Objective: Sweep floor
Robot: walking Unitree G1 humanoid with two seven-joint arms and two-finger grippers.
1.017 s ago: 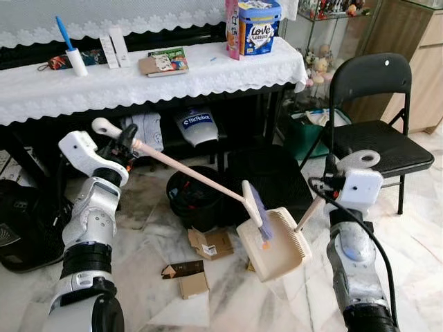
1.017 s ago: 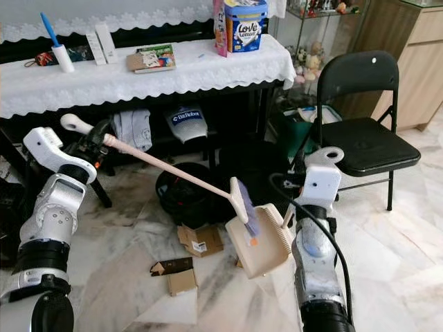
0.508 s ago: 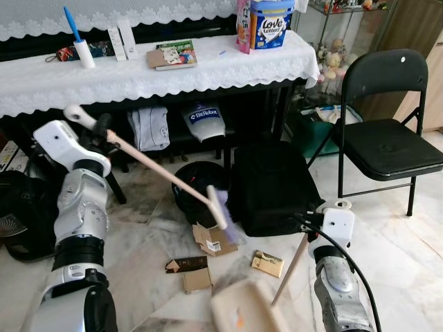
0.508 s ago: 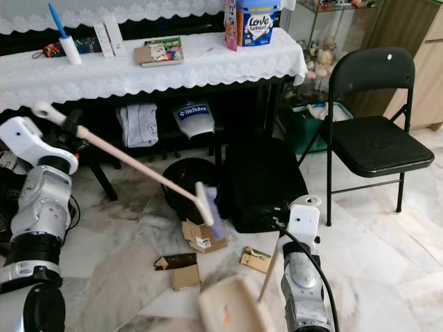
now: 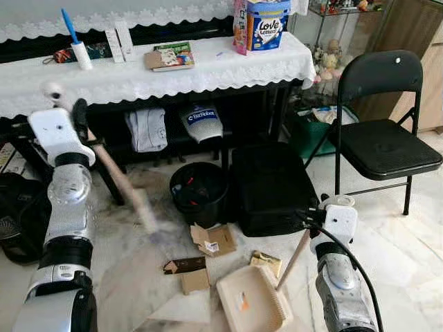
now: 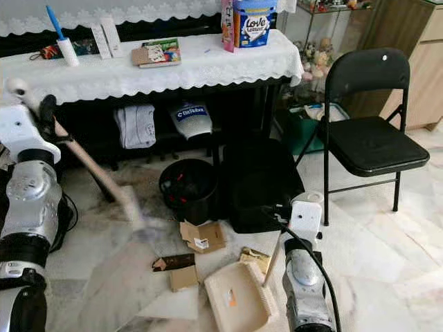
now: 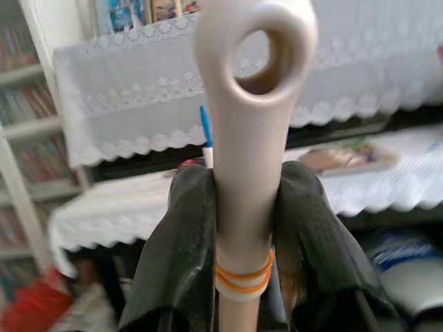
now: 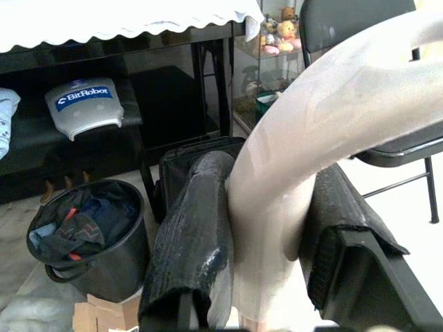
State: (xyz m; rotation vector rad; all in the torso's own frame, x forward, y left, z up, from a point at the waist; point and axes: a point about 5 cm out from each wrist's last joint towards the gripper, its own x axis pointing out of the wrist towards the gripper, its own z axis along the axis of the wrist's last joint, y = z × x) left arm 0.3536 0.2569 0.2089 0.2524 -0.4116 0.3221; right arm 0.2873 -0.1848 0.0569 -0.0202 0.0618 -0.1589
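The left gripper (image 7: 242,228) has both black fingers pressed against the cream handle of the broom (image 5: 114,174), just below the ring at its top end. The right gripper (image 8: 270,228) is likewise closed tight around the pale curved handle of the dustpan (image 5: 250,304).

The marble floor (image 5: 394,242) runs under a long table (image 5: 173,69) draped in white lace cloth. A black folding chair (image 5: 384,138) stands to the robot's right. Under the table's right end a black bag (image 5: 270,187) sits beside a black bucket (image 5: 199,194) that holds scraps.

The broom slants down from the raised left arm to the floor; its head is blurred, low on the tiles just left of the bucket. The dustpan lies flat on the floor in front of the robot, its handle rising towards the right gripper.

A larger cardboard piece (image 5: 213,240) lies in front of the bucket. A dark flattened carton (image 5: 184,265) and a small brown box (image 5: 196,280) lie nearer the robot, left of the dustpan. A small gold packet (image 5: 266,262) lies just beside the dustpan's far edge.
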